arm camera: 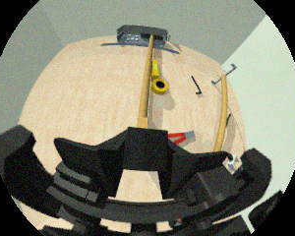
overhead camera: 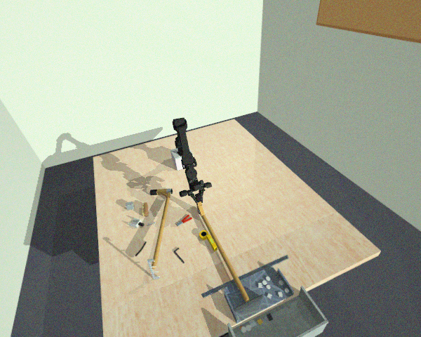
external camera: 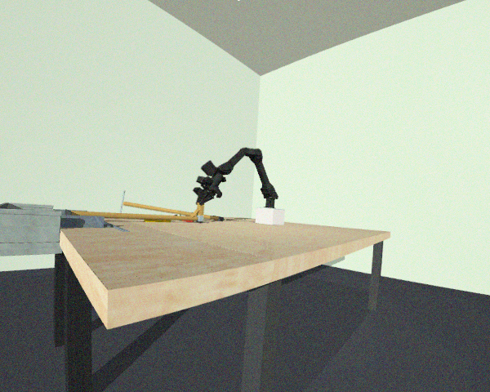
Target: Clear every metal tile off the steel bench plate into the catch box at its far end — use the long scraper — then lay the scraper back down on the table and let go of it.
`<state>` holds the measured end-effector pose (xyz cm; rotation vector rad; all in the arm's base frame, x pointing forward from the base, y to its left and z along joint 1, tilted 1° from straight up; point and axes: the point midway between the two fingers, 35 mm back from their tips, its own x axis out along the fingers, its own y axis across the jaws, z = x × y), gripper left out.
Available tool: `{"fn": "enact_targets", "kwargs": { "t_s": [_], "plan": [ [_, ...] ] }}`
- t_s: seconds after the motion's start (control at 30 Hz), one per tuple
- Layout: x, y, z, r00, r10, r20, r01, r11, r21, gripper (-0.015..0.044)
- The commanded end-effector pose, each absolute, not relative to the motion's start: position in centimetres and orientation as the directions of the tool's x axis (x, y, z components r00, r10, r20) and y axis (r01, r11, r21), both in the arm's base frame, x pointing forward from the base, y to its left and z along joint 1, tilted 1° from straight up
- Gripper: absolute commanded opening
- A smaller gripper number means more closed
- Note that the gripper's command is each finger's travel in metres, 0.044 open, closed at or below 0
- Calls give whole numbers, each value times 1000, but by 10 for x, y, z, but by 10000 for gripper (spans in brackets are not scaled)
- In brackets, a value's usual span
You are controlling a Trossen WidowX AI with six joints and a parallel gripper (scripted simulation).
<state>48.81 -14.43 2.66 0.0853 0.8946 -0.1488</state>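
Observation:
My gripper [overhead camera: 198, 203] [external camera: 200, 203] is shut on the upright wooden grip at the near end of the long scraper [overhead camera: 223, 253] [external camera: 131, 216] [arm camera: 147, 88]. The scraper's handle runs out to the steel bench plate [overhead camera: 250, 283], and its wide blade is over the plate's far part, near the box. Several light and grey metal tiles [overhead camera: 265, 279] are on the plate's right part in the top view. The catch box [overhead camera: 313, 308] [external camera: 25, 228] [arm camera: 143, 29] is at the plate's far end. Pale tiles [overhead camera: 245, 328], a yellow one [overhead camera: 259, 321] and a dark one [overhead camera: 269, 316] are inside it.
A second long wooden-handled tool [overhead camera: 161, 232] [arm camera: 223, 113] with a toothed head lies left of the scraper in the top view. A yellow tape-like tool [overhead camera: 203, 234] [arm camera: 159, 86] is beside the scraper's handle. Red pliers [overhead camera: 183, 220] [arm camera: 178, 141] and a black hex key [overhead camera: 179, 255] lie nearby.

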Motion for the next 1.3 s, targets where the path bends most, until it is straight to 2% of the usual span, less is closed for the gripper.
{"fn": "enact_targets", "kwargs": {
  "t_s": [0.0,1.27],
  "plan": [
    [484,-145,32,626,-96,-774,163,987,10,0],
    [438,-140,34,626,-96,-774,164,986,10,0]
  ]
}}
